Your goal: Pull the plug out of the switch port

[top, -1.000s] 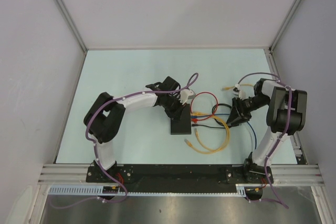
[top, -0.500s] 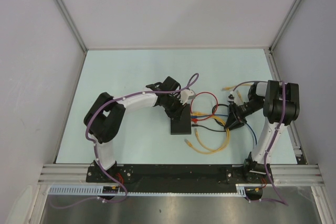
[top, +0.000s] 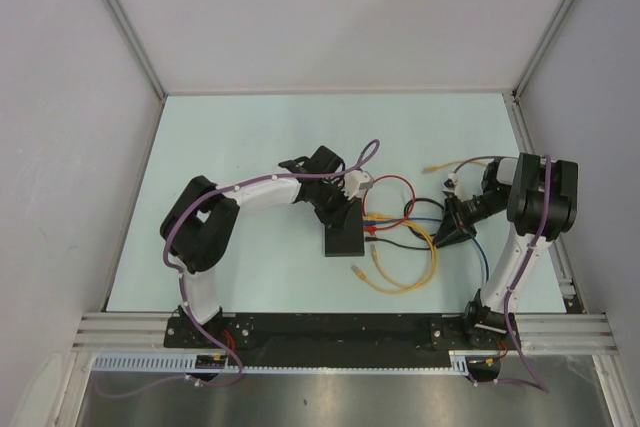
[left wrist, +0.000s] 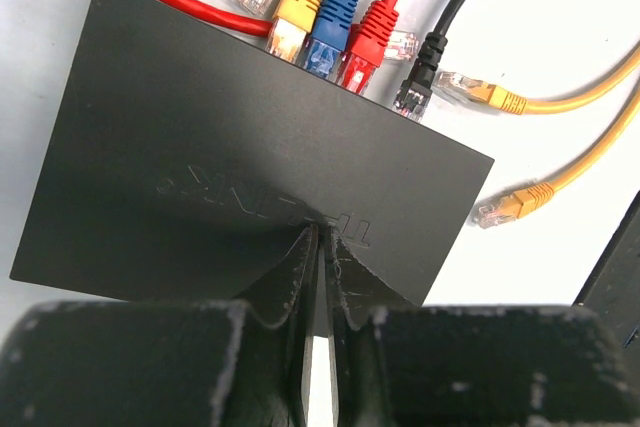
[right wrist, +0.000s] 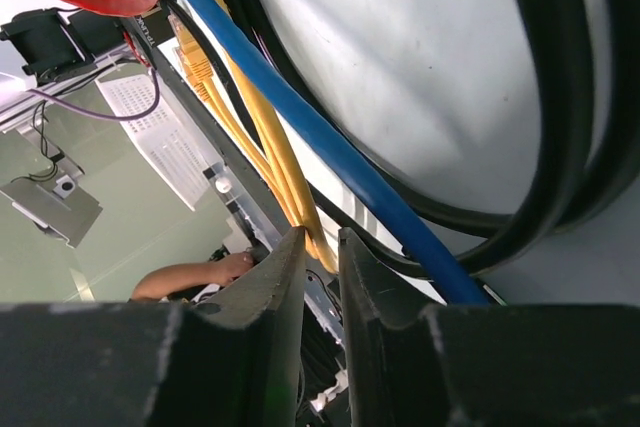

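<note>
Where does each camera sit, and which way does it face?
Top external: above and behind the bases, looking down on the table, the left arm, the right arm and the switch.
Left wrist: on the left arm, looking along the left tool onto the switch's top and plugs.
Right wrist: on the right arm, looking past the right tool at the yellow cable and blue cable.
Shared: top and left wrist views both show the switch.

Looped cables (left wrist: 338, 7) crowd the switch (top: 344, 239) sockets; open table (top: 250, 257) lies left.
</note>
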